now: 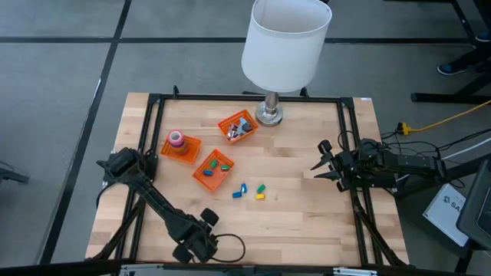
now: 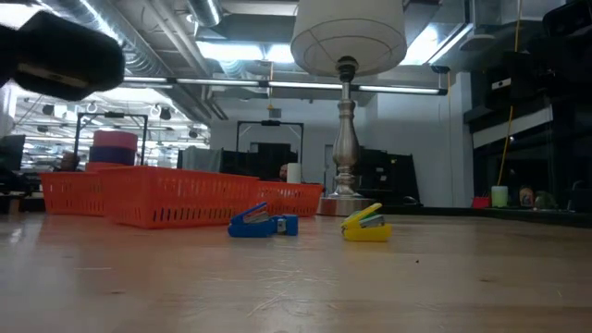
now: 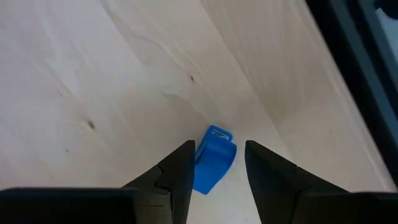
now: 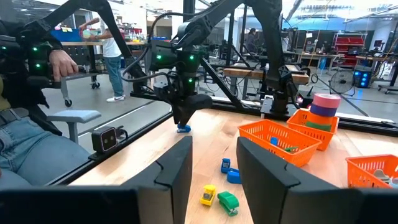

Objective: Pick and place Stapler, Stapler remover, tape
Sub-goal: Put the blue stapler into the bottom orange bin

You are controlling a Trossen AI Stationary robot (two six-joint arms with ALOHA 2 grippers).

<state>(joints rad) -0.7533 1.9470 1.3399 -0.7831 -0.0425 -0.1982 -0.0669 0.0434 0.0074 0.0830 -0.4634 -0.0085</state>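
- Hovering low at the table's near edge, the left gripper points down at the wood with its two fingers apart; a small blue stapler lies on the table right under the gap, and neither finger is seen touching it.
- From the right wrist view that same blue piece shows just under the left gripper's tip, resting on the wood near the table's edge.
- The right gripper waits above the right side of the table, fingers spread and holding nothing, pointing toward the middle.
- Three orange baskets sit toward the far left part of the table: the left basket holds a stack of tape rolls, pink on top; the middle basket holds small blue and green pieces; the far basket, near the lamp base, holds a mix of small things I cannot tell apart.
- Loose on the wood just right of the middle basket lie two blue pieces, a green piece and a yellow piece, close together but apart from each other.
- The lamp, white shade on a silver base, stands at the far edge of the table.
- A person stands in the room beyond the table, seen in the right wrist view.
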